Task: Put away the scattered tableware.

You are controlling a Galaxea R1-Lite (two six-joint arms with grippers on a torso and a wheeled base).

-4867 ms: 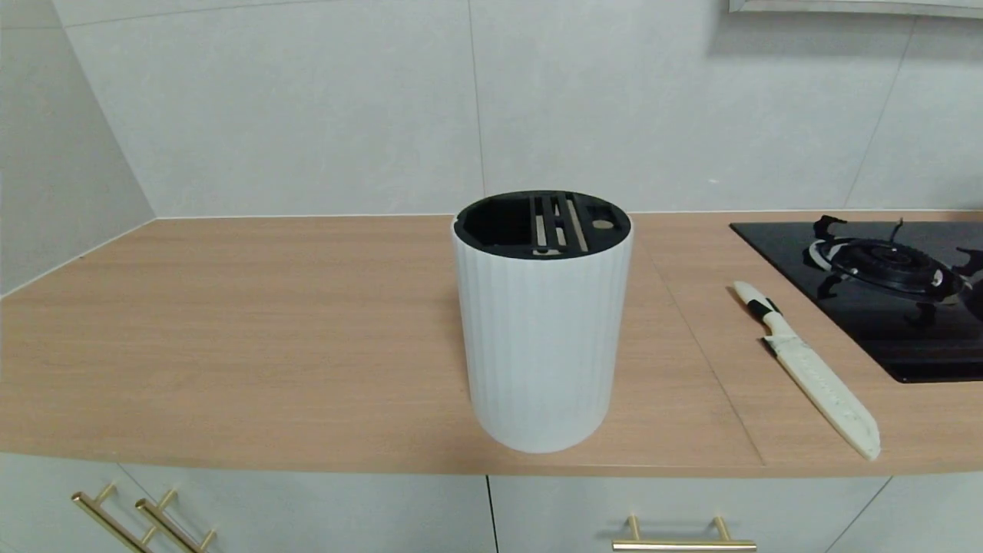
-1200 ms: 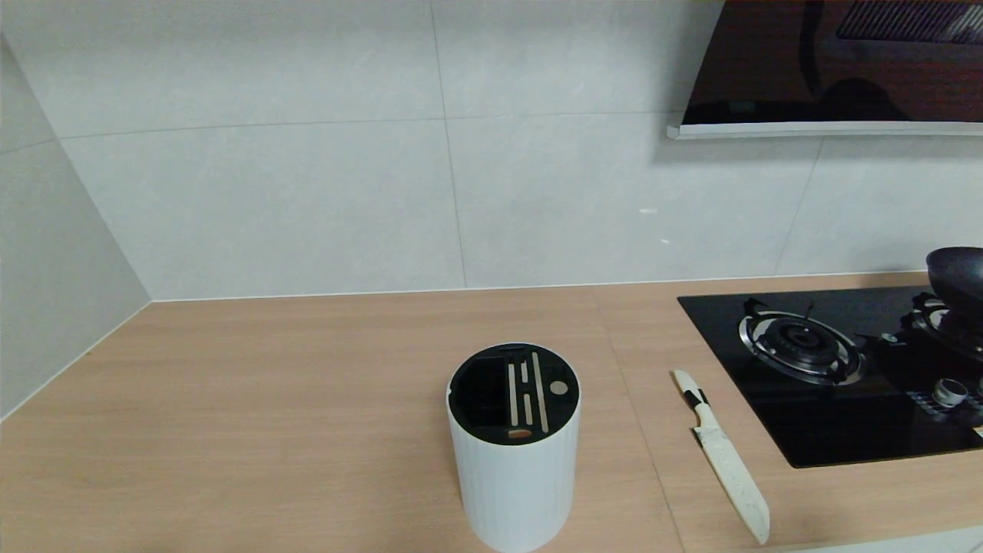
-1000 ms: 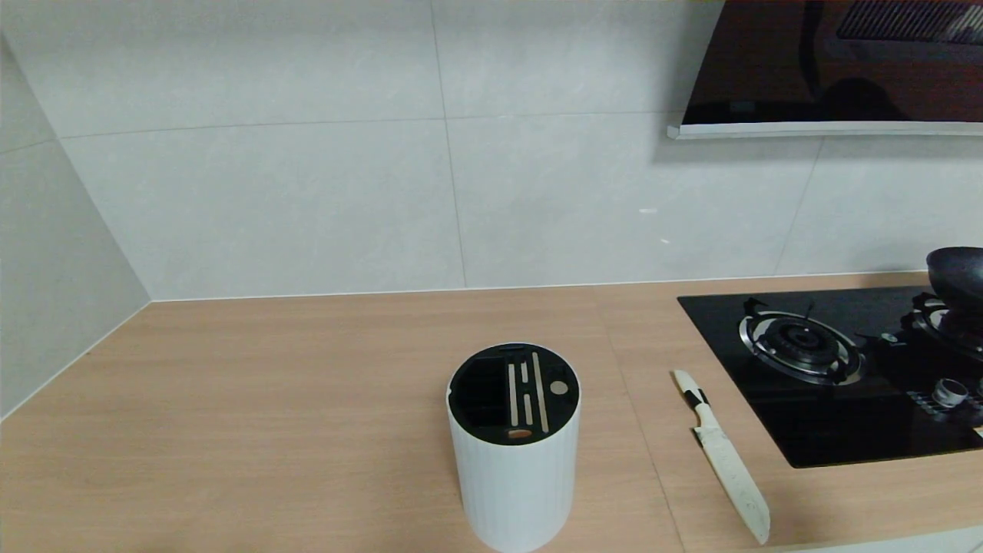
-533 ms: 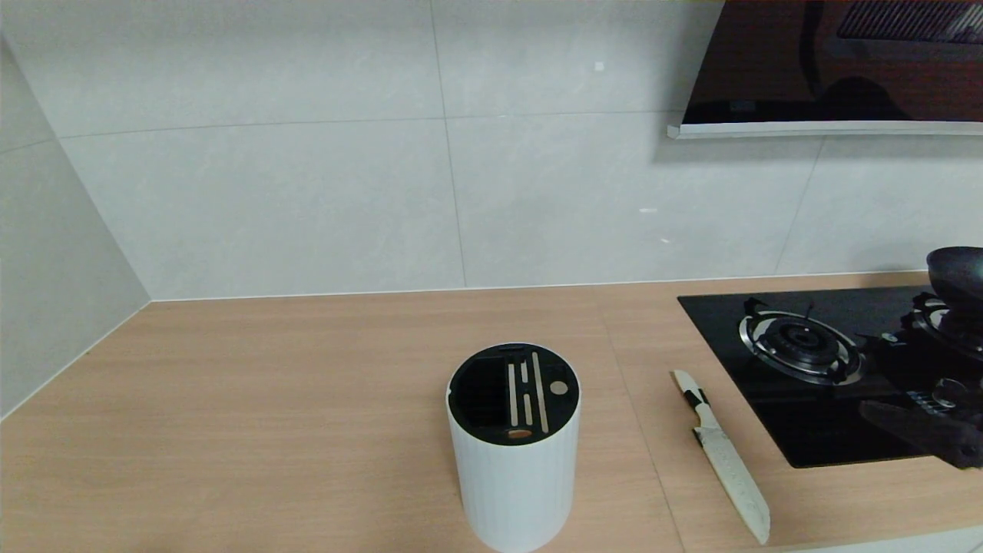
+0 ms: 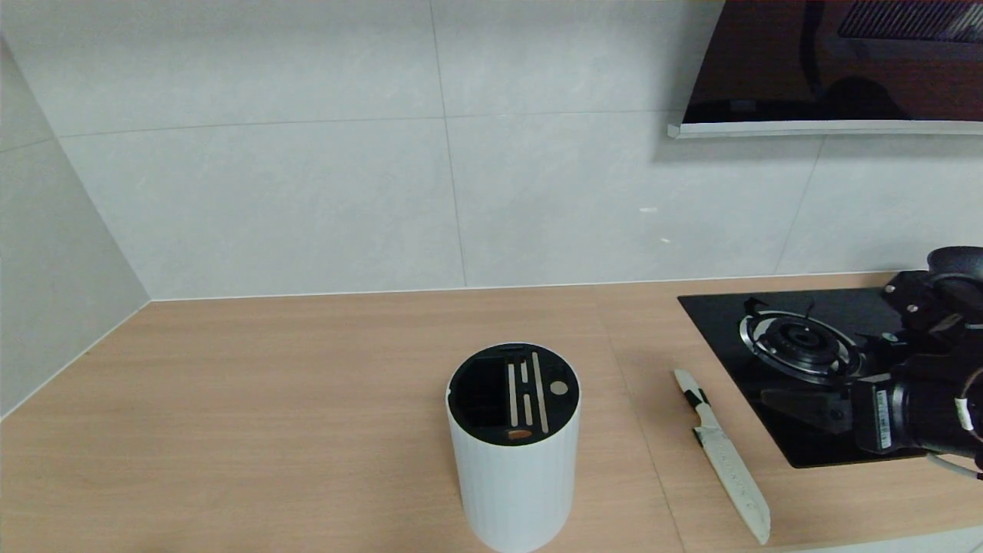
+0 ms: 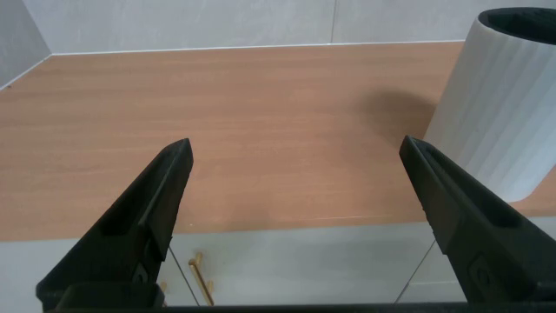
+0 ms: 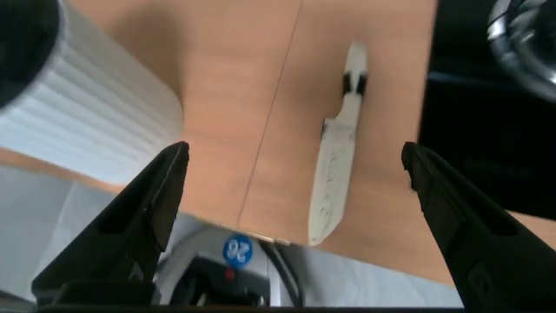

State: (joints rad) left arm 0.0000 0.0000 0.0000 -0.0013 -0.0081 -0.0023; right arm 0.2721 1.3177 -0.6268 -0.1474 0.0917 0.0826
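Starting at the robot's left, the left end effector hangs just off the front edge of the light wooden worktop, its fingers spread wide and holding nothing. To its right stands the white ribbed cylindrical holder, upright near the front edge, its black slotted top showing no tableware in it. Further right the cream-bladed kitchen knife with a cream and black handle lies flat on the worktop between the holder and the black glass gas hob, apart from both, handle towards the wall and tip towards the front edge. The right end effector hovers above the hob's near corner, fingers parted and empty, near the knife. The step in hand looks like the approach to pick up the knife; next it likely needs to descend over the handle, close on it, and then tilt the blade downward for a slot.
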